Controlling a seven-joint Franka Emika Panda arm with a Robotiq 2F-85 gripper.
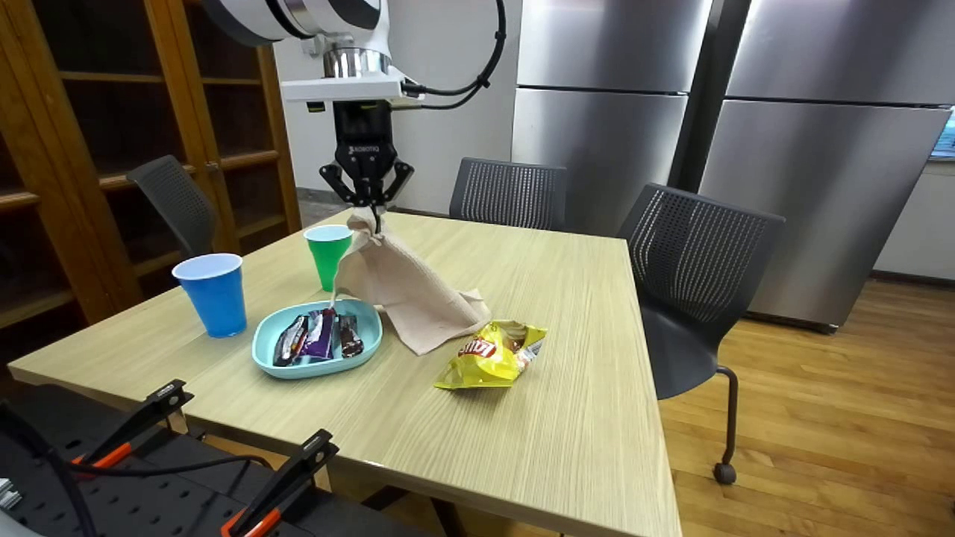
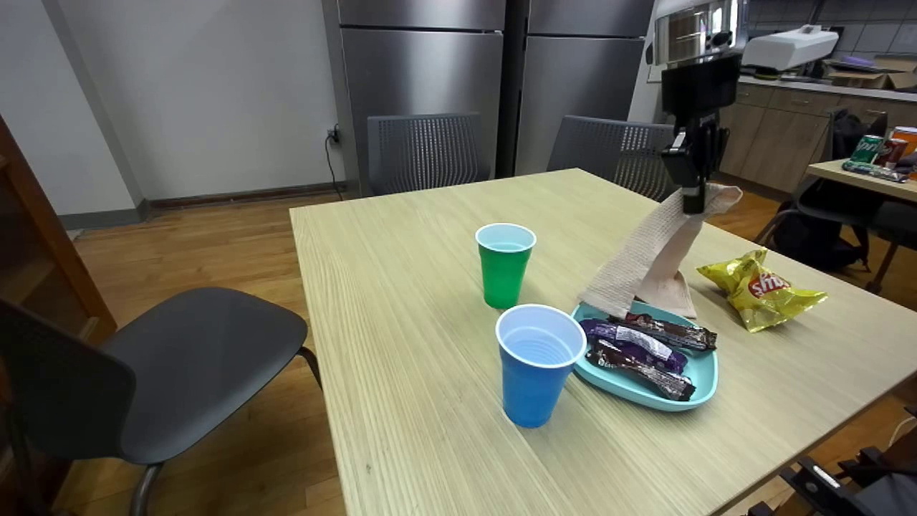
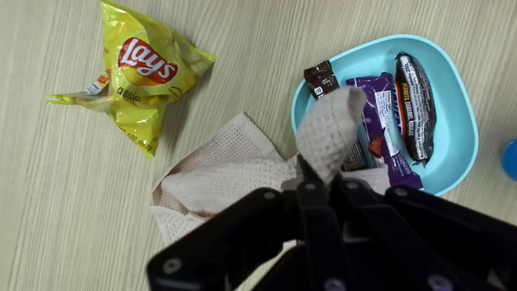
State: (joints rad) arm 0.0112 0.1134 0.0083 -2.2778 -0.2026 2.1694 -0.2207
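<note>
My gripper (image 1: 371, 215) is shut on a pale beige cloth (image 1: 406, 294), seen in both exterior views. The cloth hangs from the fingertips, its lower part spread on the table. In the wrist view a pinched tuft of the cloth (image 3: 331, 129) pokes up past the gripper (image 3: 316, 176). One cloth corner hangs over a light-blue dish (image 2: 655, 403). Inside the dish lie a purple-wrapped bar (image 3: 375, 109), a dark bar (image 3: 416, 109) and a brown bar (image 3: 321, 79), the last partly hidden by the cloth. A yellow chip bag (image 3: 137, 81) lies beside the cloth.
A green cup (image 2: 505, 276) and a blue cup (image 2: 534, 380) stand upright near the dish on the wooden table (image 1: 567, 418). Chairs (image 1: 694, 298) surround the table. Black clamps (image 1: 287, 477) with orange parts sit by its near edge.
</note>
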